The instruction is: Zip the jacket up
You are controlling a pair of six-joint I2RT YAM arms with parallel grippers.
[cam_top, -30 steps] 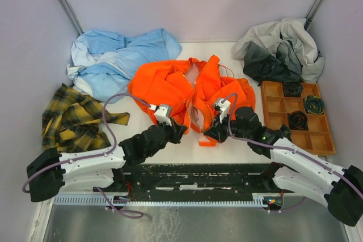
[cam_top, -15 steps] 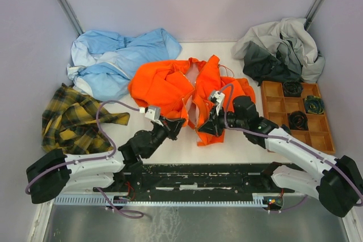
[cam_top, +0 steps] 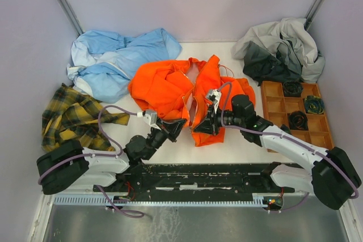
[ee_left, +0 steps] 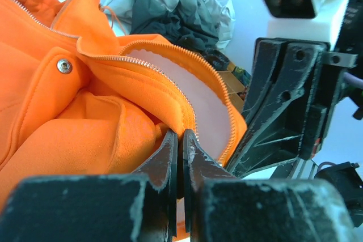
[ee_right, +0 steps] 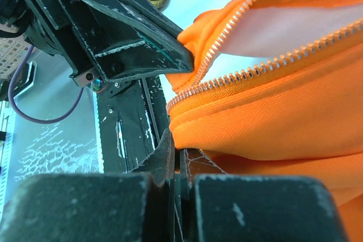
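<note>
Your left tool (ee_left: pixel 177 138) and right tool (ee_right: pixel 174 141) both look pinched shut on the hem of the jacket (cam_top: pixel 167 86), bunched just beyond their tips; it's light, floppy fabric, so grip right beside the zipper teeth (ee_right: pixel 238 75) and pull taut.

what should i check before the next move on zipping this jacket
1. Left gripper holding the jacket edge: ok, shut on the orange hem.
2. Right gripper holding the other front edge: ok, shut on orange fabric.
3. Zipper teeth rows meeting: not ok, they lie apart with pink lining showing between them.
4. Slider located: cannot tell, none visible in any view.
5. Both grippers clear of each other: ok, close but apart in the top view.
</note>
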